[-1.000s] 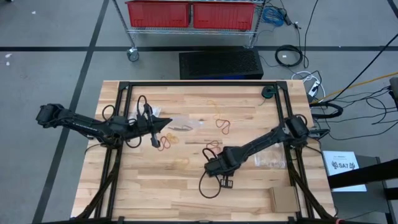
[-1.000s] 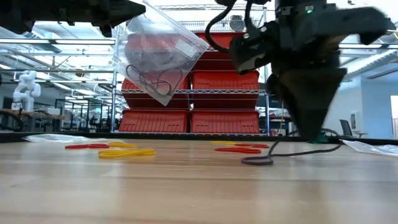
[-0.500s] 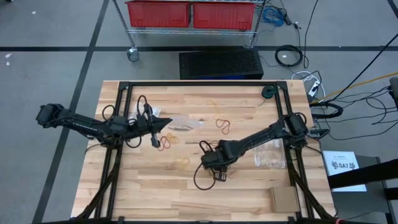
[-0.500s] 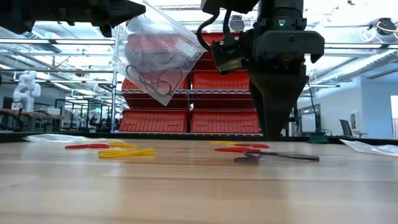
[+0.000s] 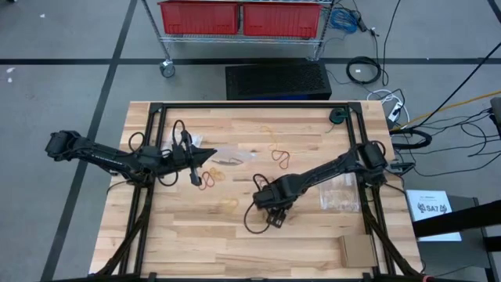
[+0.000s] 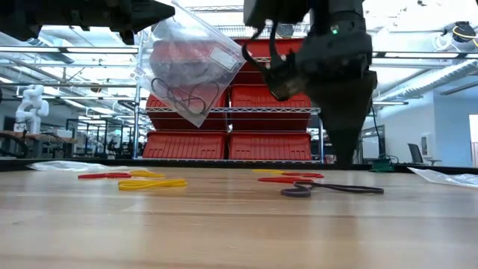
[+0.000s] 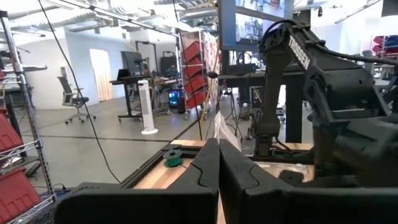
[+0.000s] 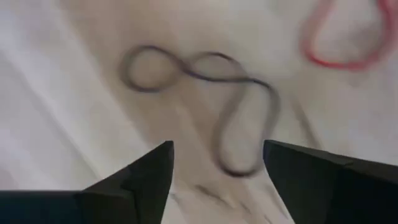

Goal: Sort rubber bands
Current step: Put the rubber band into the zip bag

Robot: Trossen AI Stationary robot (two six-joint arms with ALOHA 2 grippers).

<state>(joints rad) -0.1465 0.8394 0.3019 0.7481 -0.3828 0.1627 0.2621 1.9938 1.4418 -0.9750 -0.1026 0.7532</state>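
My left gripper is shut on the edge of a clear bag, held up off the table with black rubber bands inside; its closed fingers pinch the bag. My right gripper hangs open just above the table. Between its spread fingers a black rubber band lies loose in a twisted loop, also seen as the black rubber band. Red bands and yellow bands lie scattered between the two arms, and a red band lies just beyond the black one.
More clear bags lie at the table's right side, by the right arm. A cardboard piece sits at the front right corner and a dark tape roll at the back right. Red bins stand behind the table.
My right gripper has opened and let go of the black band, which now lies flat on the table. It also shifted a little to the left. The left arm and bag stayed still.
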